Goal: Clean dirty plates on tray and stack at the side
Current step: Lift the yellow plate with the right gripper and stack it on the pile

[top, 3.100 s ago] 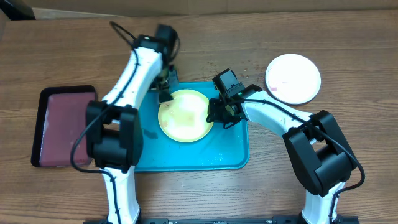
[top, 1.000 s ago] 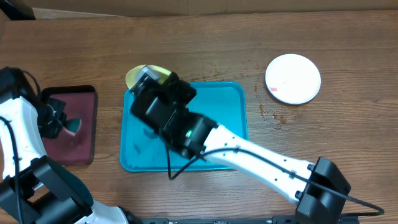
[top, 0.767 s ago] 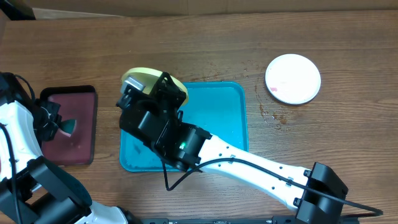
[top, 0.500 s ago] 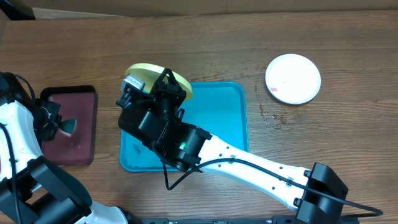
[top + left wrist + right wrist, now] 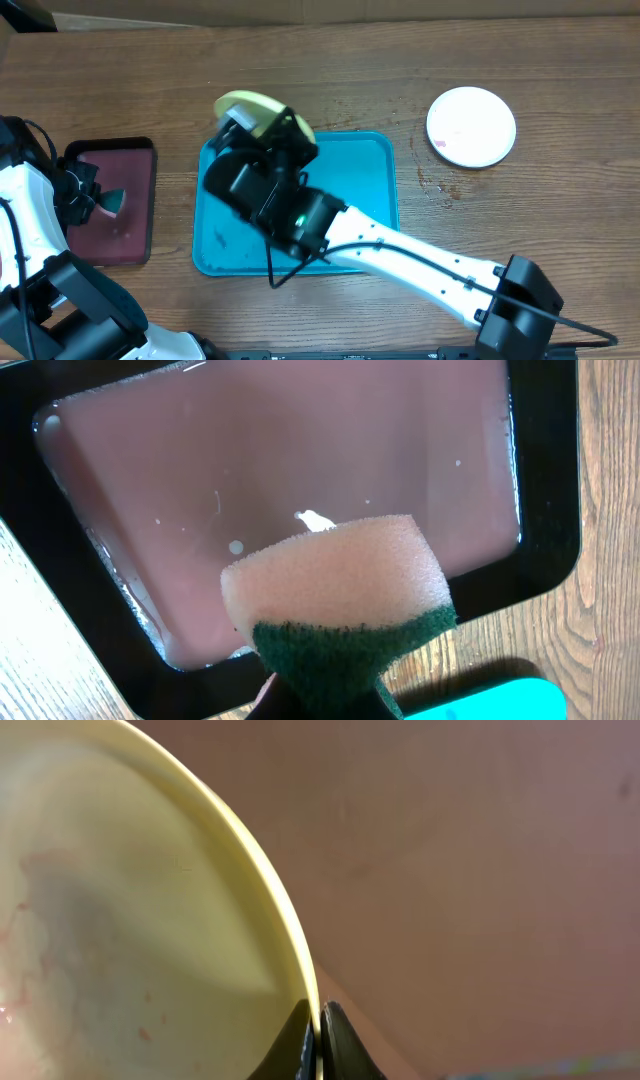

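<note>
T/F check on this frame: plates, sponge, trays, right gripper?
1. The right gripper pinches the rim of the pale yellow-green round plastic plate. True.
2. The white round plastic plate sits on the teal rectangular plastic tray. False: it lies on the wooden table, apart.
3. The peach-and-green sponge hangs over the black-rimmed maroon tray. True.
4. The yellow-green plate lies flat mid-tray. False: it is held at the tray's far-left corner.

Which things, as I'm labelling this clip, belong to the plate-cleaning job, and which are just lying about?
Job in hand: yellow-green plate, gripped at its rim; white plate; teal tray; sponge; probably the wet maroon tray beneath the sponge.

Lying about: specks on the table; cardboard along the far edge.
</note>
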You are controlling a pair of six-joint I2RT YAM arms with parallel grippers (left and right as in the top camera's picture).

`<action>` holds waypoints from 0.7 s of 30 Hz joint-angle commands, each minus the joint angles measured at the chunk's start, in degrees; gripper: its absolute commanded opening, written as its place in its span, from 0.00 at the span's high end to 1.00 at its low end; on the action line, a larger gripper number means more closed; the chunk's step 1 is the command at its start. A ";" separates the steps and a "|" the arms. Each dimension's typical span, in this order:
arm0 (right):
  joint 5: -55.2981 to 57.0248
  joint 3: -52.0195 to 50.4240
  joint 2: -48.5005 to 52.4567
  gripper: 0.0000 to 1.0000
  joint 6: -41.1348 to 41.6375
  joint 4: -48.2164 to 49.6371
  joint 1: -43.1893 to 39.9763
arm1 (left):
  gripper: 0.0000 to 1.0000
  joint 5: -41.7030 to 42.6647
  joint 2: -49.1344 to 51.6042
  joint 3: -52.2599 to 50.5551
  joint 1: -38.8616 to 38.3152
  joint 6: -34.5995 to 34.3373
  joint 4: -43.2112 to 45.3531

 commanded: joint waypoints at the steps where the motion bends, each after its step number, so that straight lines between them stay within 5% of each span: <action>1: 1.05 1.29 -1.84 0.96 26.45 -6.97 -6.14 | 0.96 0.79 0.13 -0.04 0.13 0.66 0.20; 4: -8.55 1.29 -1.90 0.95 44.83 -17.77 -13.68 | 0.96 0.79 0.13 -0.04 0.13 0.66 0.22; 9: -32.46 1.22 -1.90 0.96 54.71 -24.57 -30.58 | 0.96 0.81 0.13 -0.04 0.13 0.66 0.42; 15: -51.49 1.11 -1.66 0.96 56.78 -26.99 -52.41 | 0.96 0.79 0.13 -0.04 -0.02 0.66 0.44; 21: -54.84 -1.20 -1.66 0.96 56.78 -28.76 -66.10 | 0.96 0.79 0.13 -0.04 -0.02 0.66 0.46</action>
